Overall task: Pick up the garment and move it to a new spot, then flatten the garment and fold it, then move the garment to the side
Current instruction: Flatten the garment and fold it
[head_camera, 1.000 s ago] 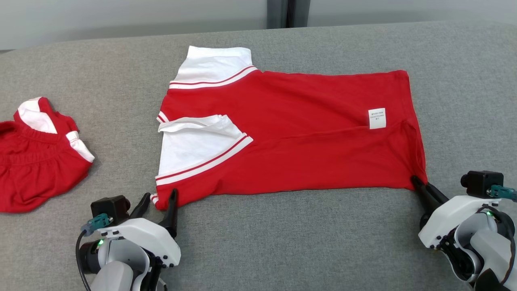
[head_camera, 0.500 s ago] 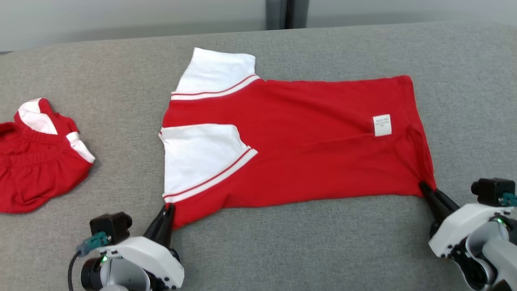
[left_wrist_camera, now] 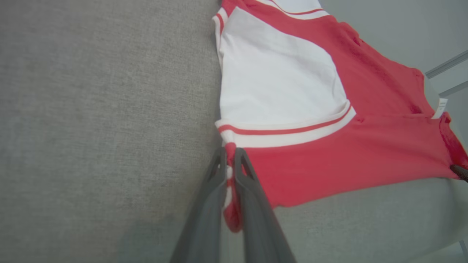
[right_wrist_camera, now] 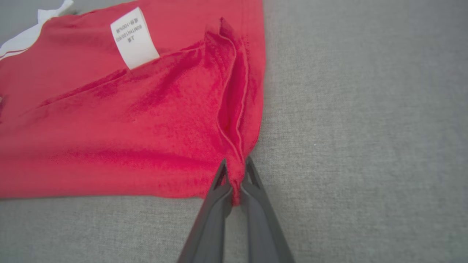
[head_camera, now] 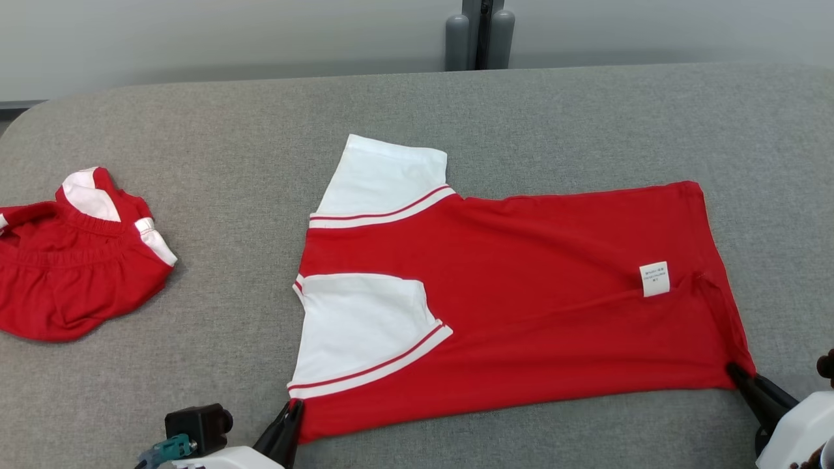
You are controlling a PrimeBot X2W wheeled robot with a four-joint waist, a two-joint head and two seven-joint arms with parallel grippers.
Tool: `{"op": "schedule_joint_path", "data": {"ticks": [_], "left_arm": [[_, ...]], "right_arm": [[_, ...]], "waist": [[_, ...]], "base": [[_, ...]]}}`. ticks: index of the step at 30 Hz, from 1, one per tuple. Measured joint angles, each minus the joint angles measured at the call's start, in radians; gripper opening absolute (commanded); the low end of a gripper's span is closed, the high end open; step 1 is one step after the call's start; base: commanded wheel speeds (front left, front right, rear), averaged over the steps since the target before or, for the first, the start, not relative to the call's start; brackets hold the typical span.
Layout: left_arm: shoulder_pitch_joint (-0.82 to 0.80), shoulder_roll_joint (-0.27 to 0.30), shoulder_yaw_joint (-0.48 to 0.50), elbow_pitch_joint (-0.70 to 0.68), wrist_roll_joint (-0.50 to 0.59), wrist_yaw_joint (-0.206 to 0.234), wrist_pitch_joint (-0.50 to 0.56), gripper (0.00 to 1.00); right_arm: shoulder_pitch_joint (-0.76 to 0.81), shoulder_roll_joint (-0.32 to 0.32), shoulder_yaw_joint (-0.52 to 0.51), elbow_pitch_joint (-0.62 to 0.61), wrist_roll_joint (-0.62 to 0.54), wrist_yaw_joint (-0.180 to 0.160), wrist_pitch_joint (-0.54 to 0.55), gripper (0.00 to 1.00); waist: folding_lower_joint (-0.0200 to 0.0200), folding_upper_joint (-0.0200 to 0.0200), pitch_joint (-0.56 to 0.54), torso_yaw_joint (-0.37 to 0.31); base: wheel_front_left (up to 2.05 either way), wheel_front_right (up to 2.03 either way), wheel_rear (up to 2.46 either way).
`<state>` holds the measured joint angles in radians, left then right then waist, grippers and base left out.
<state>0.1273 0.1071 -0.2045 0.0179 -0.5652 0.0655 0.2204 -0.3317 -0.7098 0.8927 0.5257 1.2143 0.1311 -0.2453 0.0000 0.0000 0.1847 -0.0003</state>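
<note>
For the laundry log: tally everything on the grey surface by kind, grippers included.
Garments: 2, the flat red-and-white shirt and the crumpled red garment at the left
Grippers: 2, the left gripper and the right gripper, each shut on a near corner of the shirt
Total: 4

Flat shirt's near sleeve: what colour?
White sleeve, red stripe along its seam; best in the left wrist view.

The left gripper [head_camera: 293, 410] has clamped its jaws onto the garment [head_camera: 521, 306], whose sleeve [head_camera: 358, 326] flattened.
</note>
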Motion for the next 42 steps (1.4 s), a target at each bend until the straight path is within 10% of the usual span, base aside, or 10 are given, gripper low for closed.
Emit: {"op": "schedule_joint_path", "data": {"ticks": [2, 5, 6, 7, 18, 34, 42], "left_arm": [[0.015, 0.002, -0.004, -0.006, -0.002, 0.007, 0.018, 0.0], [0.019, 0.004, -0.004, -0.007, -0.009, 0.016, 0.032, 0.53], [0.02, 0.004, -0.004, -0.007, -0.01, 0.018, 0.035, 0.76], [0.021, 0.004, -0.004, -0.007, -0.01, 0.022, 0.035, 1.0], [-0.012, 0.02, 0.053, -0.037, 0.044, 0.072, -0.091, 1.0], [-0.227, -0.006, 0.029, 0.069, 0.1, 0.041, -0.301, 1.0], [-0.273, -0.029, 0.007, 0.193, 0.125, 0.022, -0.438, 1.0]], "right_arm": [[0.009, -0.013, 0.006, -0.008, 0.007, 0.0, 0.007, 0.0], [0.012, -0.012, 0.012, -0.002, 0.014, 0.0, 0.007, 0.09], [0.012, -0.009, 0.01, 0.002, 0.018, 0.0, 0.007, 0.29], [0.012, -0.003, 0.003, 0.005, 0.025, 0.0, 0.006, 1.0], [-0.022, 0.038, -0.209, 0.063, -0.076, -0.001, -0.015, 1.0], [0.03, 0.375, -0.61, -0.159, -0.702, 0.0, -0.016, 1.0], [0.129, 0.505, -0.651, -0.22, -0.849, 0.0, -0.016, 1.0]], "waist": [[0.0, 0.0, -0.005, -0.001], [0.0, 0.0, -0.012, -0.003], [0.0, 0.0, -0.015, -0.003], [0.0, 0.0, -0.017, -0.003], [0.0, 0.0, -0.032, -0.013], [0.0, 0.0, -0.03, -0.061], [0.0, 0.0, -0.048, -0.079]], "base": [[0.0, 0.0, 0.0], [0.0, 0.0, 0.0], [0.0, 0.0, 0.0], [0.0, 0.0, 0.0], [0.0, 0.0, 0.0], [0.0, 0.0, 0.0], [0.0, 0.0, 0.0]]}}
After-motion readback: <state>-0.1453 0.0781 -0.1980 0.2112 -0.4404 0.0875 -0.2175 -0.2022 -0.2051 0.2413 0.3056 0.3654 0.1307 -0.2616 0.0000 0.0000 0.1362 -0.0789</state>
